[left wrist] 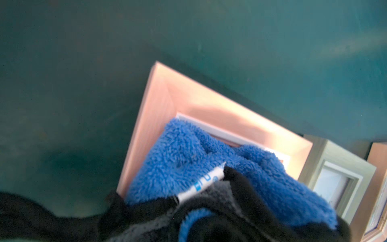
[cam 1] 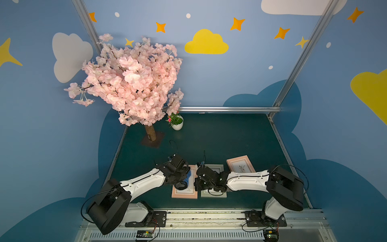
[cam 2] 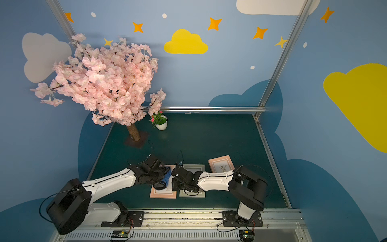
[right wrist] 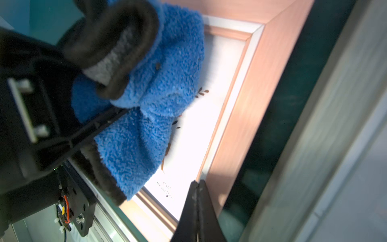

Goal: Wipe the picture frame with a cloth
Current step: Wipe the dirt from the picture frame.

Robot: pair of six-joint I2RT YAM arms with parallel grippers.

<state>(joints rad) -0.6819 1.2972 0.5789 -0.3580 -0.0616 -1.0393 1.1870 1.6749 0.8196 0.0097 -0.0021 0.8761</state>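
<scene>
Cloth (cam 1: pixel 188 177), blue plush with dark reverse, bunched on pink picture frame (cam 1: pixel 184 194), lower centre in both top views. White tag (left wrist: pixel 201 184), lettering blurred. Left gripper (cam 1: pixel 184 179) largely buried in folds, jaws pinched narrow on cloth. Right gripper (right wrist: pixel 196 188), jaws closed on nothing, at frame's inner edge; contact unclear. Grey frame (cam 1: pixel 215 194) adjacent, half hidden by right arm (cam 1: pixel 247 180). Worktop (cam 1: pixel 230 136) dark green.
</scene>
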